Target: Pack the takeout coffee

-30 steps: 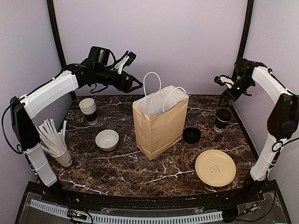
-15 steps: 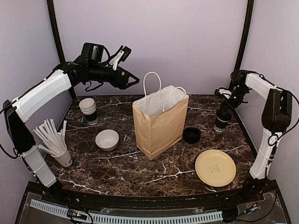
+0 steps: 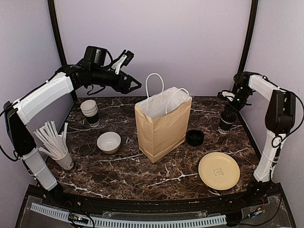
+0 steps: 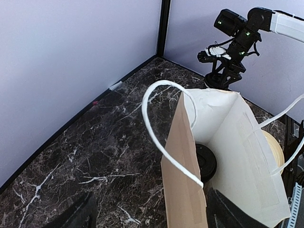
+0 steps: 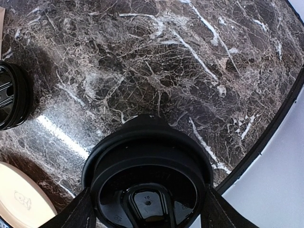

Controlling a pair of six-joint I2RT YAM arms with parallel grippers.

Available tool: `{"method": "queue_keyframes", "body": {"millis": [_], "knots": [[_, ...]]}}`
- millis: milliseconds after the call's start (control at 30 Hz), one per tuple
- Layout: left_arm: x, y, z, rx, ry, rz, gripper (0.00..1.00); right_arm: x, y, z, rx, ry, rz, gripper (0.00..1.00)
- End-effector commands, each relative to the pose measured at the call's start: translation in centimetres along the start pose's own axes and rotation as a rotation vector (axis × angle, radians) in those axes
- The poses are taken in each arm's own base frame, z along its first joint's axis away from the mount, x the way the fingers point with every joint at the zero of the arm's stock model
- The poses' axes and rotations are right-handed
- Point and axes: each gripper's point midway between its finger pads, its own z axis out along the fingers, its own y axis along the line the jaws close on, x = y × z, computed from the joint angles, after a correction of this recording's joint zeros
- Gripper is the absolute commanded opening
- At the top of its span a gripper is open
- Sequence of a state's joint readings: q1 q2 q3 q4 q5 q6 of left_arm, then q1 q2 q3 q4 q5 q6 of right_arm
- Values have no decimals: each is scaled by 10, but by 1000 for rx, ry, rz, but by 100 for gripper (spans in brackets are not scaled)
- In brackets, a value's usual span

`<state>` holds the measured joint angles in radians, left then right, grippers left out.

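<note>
Straddling the coffee cup (image 5: 147, 166), my right fingers (image 5: 76, 216) — touching? Can't tell. Light, crushable paper: I'd squeeze gently below its rim. Left fingers (image 4: 78, 216) spread, empty.

Dark brown white-veined marble counter (image 3: 118, 175), plain pale lilac walls (image 3: 190, 42) on three sides, black vertical posts (image 3: 56, 33) at back corners. Even, soft light.

The bag (image 4: 183, 190) hides most of what seems a lidded cup (image 4: 205, 161).
</note>
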<state>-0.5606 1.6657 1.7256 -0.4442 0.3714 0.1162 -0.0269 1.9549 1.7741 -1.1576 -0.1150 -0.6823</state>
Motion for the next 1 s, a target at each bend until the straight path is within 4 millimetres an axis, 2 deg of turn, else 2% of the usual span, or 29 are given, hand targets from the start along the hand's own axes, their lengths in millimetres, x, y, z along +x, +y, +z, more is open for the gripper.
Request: {"method": "queue_keyframes", "body": {"millis": [0, 100, 133, 267, 333, 500, 567, 667, 800, 967], "knots": [[-12, -6, -21, -14, -35, 22, 81, -5, 5, -25, 2, -31, -4, 59], [-16, -5, -27, -30, -40, 35, 81, -13, 20, -59, 22, -105, -36, 59], [-17, -3, -28, -44, -41, 43, 81, -16, 31, -68, 17, -125, -62, 59], [-15, 6, -31, -97, -6, 50, 82, -23, 98, -95, -37, -205, -233, 61], [-12, 11, -32, -129, 16, 39, 82, -23, 142, -100, -81, -231, -348, 61], [-4, 24, -40, -212, 52, 4, 82, -3, 231, -103, -177, -255, -618, 64], [-4, 25, -47, -234, 55, -14, 82, 7, 258, -104, -209, -248, -709, 64], [0, 26, -56, -260, 68, -24, 82, 15, 289, -101, -249, -235, -814, 64], [8, 28, -72, -305, 88, -31, 82, 6, 332, -98, -295, -261, -943, 65], [23, 25, -83, -325, 106, -63, 82, -6, 399, -90, -352, -250, -1111, 65]]}}
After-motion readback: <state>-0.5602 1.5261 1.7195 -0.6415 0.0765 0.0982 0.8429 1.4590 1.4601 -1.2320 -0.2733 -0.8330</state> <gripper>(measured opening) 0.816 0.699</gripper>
